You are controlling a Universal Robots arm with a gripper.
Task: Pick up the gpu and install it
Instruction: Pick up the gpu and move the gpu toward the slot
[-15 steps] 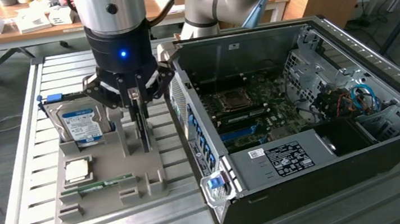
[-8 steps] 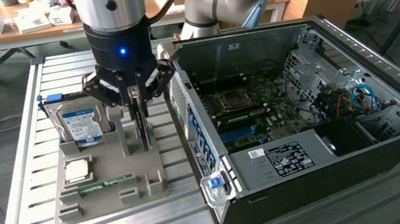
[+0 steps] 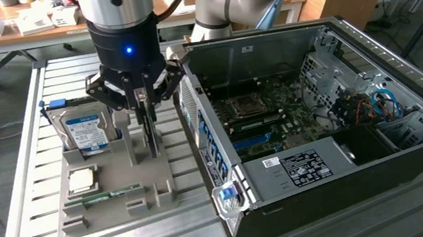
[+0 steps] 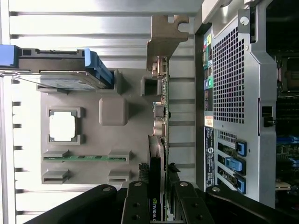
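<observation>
GPU clamped on edge in the gripper

The GPU hangs upright from the gripper above a slot of the grey holder, on the side of the holder nearest the PC case. The gripper holds it from above. Its jaws are closed partway, one finger on each face of the card, pinching its upper edge. The card's lower edge is clear of the slot. In the wrist view the gripper has the card edge-on between its fingers, with the metal bracket at the card's far end.

On the holder, a hard drive with a blue-white label stands on edge at the end towards the arm's base. A square CPU lies flat near the middle, and a green memory stick lies just beyond it.

The case sits just beside the holder, at the exterior view's right, lying on its side with the panel off and the motherboard showing. Its perforated rear wall faces the holder. Both rest on a slatted metal table
</observation>
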